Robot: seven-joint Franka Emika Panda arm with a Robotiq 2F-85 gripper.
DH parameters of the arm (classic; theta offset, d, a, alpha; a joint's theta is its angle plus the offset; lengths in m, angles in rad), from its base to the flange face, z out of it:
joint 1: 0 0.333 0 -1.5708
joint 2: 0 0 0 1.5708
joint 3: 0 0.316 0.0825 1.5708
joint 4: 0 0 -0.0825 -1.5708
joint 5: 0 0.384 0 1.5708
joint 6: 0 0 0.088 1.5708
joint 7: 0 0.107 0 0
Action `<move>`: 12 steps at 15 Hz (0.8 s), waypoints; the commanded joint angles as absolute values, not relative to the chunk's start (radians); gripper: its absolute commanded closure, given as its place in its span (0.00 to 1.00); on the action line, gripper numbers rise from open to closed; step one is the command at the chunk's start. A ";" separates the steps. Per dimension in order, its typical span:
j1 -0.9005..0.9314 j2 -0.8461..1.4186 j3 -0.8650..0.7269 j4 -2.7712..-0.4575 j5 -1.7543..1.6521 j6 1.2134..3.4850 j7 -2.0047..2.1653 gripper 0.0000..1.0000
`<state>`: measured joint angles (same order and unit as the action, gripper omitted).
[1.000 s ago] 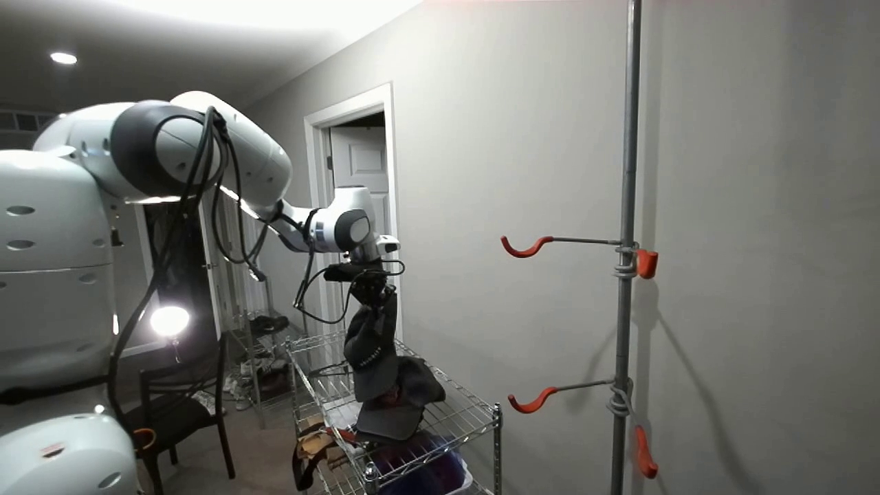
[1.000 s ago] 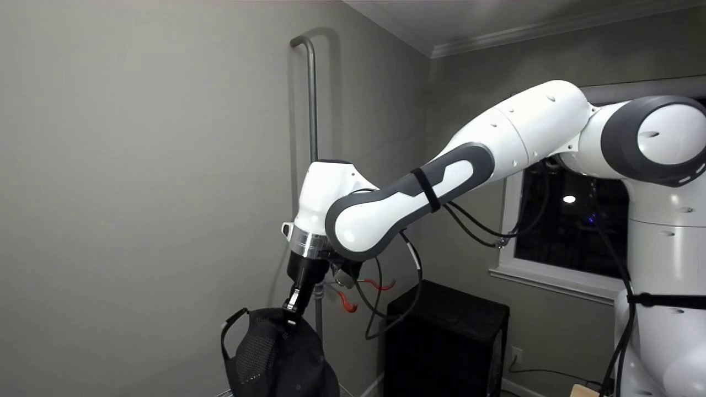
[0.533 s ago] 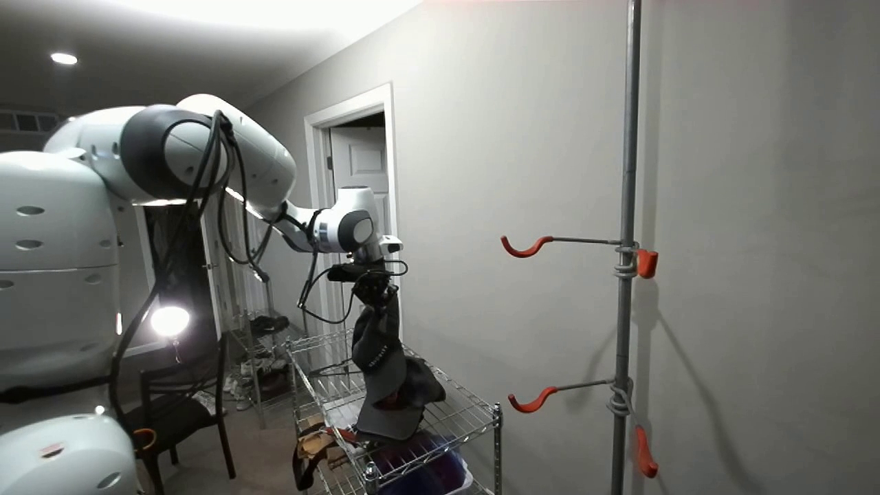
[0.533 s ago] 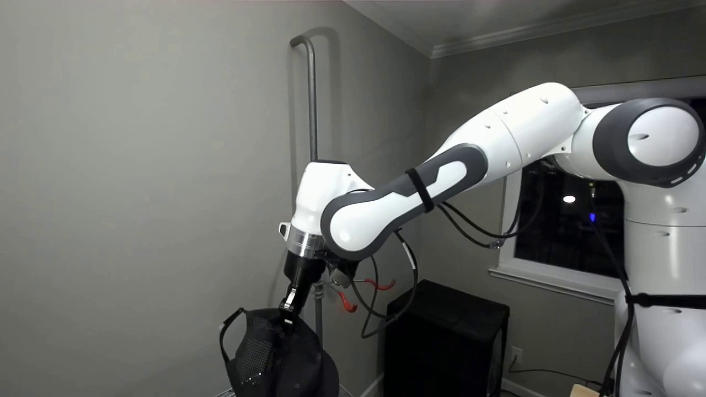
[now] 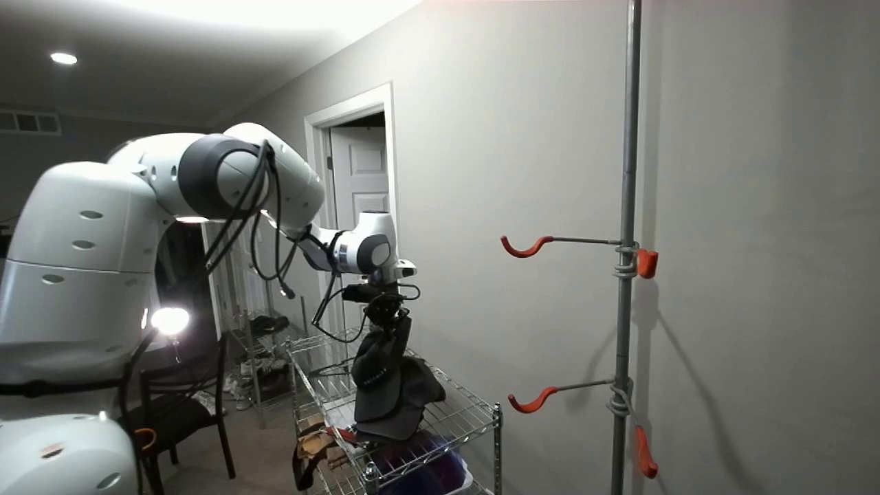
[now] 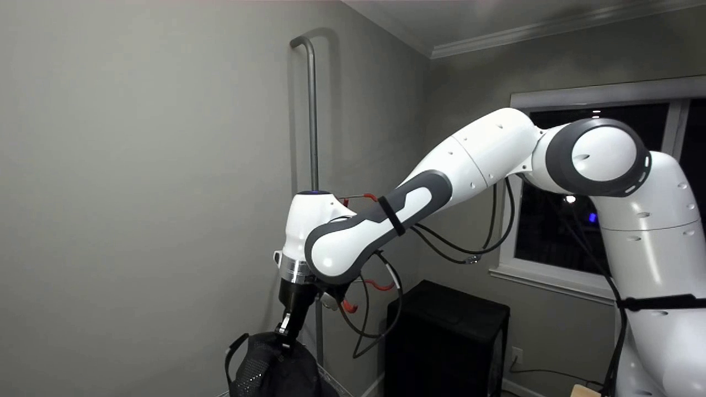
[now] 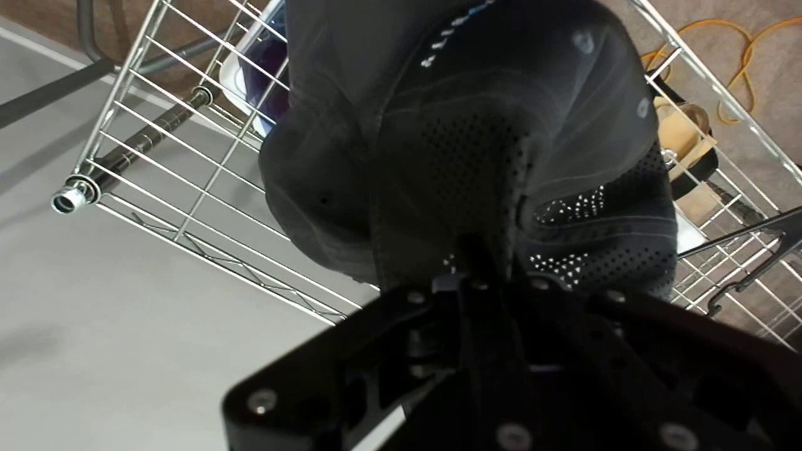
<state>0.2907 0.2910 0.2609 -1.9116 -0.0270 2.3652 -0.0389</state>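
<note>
Black perforated fabric cap (image 7: 438,163) is pinched beneath the closed black hand (image 6: 285,346). A silver wire rack (image 5: 450,416) is seen below, beside a grey wall (image 5: 481,172).

Two caps (image 5: 377,386), four red hooks (image 5: 526,249), one pole (image 5: 628,172).

Place: room in a home, by its looks | shown by: white panelled door (image 5: 361,161) in white trim (image 5: 390,144) | window (image 6: 551,242) with dark panes and white sill (image 6: 551,285) | crown moulding (image 6: 485,44) and recessed ceiling light (image 5: 64,58) | dark chair (image 5: 168,416) | wire shelf (image 5: 496,416) | what look like shoes (image 5: 269,324) stacked in the background | grey wall (image 6: 138,193) with power outlet (image 6: 517,354)
</note>
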 commanded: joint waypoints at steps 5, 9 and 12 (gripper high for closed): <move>0.303 0.344 0.228 -1.871 -0.059 2.381 0.008 0.58; 0.310 0.332 0.220 -1.885 -0.086 2.396 0.026 0.34; 0.322 0.314 0.218 -1.901 -0.108 2.398 0.055 0.16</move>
<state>0.3034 0.3434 0.2295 -1.8723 -0.0738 2.3736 0.0064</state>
